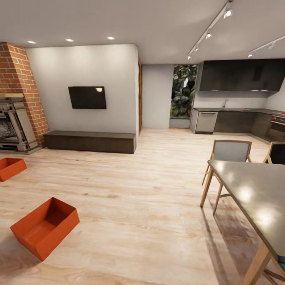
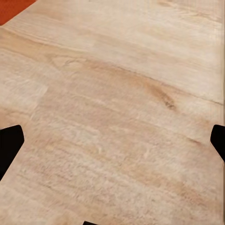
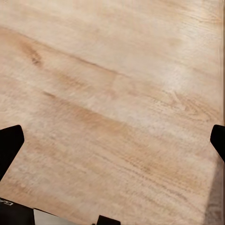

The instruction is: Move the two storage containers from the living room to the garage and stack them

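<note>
Left hand [image 2: 112, 140] spread wide, empty over wood floor [image 2: 122, 103], right hand [image 3: 112, 140] likewise, two storage containers [image 1: 45, 227] nearby

2 orange-red open bins on wood floor: near bin [image 1: 44, 228], far bin [image 1: 11, 168], apart.

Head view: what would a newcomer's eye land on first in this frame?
Two orange-red storage containers on the light wood floor: the nearer container at lower left, the farther container at the left edge near the brick fireplace. Next, the dark TV on the white wall and the grey dining table at right.
</note>
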Tool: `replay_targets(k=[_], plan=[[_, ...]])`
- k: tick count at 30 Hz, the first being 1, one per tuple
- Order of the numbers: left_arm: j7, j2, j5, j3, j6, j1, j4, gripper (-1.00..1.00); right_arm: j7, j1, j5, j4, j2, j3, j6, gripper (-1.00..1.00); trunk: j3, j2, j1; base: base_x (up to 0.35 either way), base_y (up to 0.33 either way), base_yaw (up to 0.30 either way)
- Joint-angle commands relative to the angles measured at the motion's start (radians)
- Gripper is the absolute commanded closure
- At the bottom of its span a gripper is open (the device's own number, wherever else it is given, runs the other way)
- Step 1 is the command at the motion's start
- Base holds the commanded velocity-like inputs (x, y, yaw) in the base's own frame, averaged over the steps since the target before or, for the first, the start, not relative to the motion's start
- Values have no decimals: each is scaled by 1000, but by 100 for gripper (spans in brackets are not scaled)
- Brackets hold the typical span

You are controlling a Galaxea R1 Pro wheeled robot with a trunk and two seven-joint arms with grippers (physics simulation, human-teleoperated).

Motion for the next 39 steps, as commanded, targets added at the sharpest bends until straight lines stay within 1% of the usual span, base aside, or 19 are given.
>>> replay_targets(k=[1, 10, 39], plan=[[0, 0, 7, -3, -3, 0, 0, -100, 3, 0, 1, -1, 0, 0, -1, -100, -1, 0, 1, 325, -99, 0], [0, 0, 7, -3, -3, 0, 1, -100, 3, 0, 1, -1, 0, 0, -1, -100, -1, 0, 1, 325, -79, 0], [1, 0, 7, -3, -3, 0, 1, -100, 3, 0, 5, -1, 0, 0, -1, -100, -1, 0, 1, 325, -2, 0]])
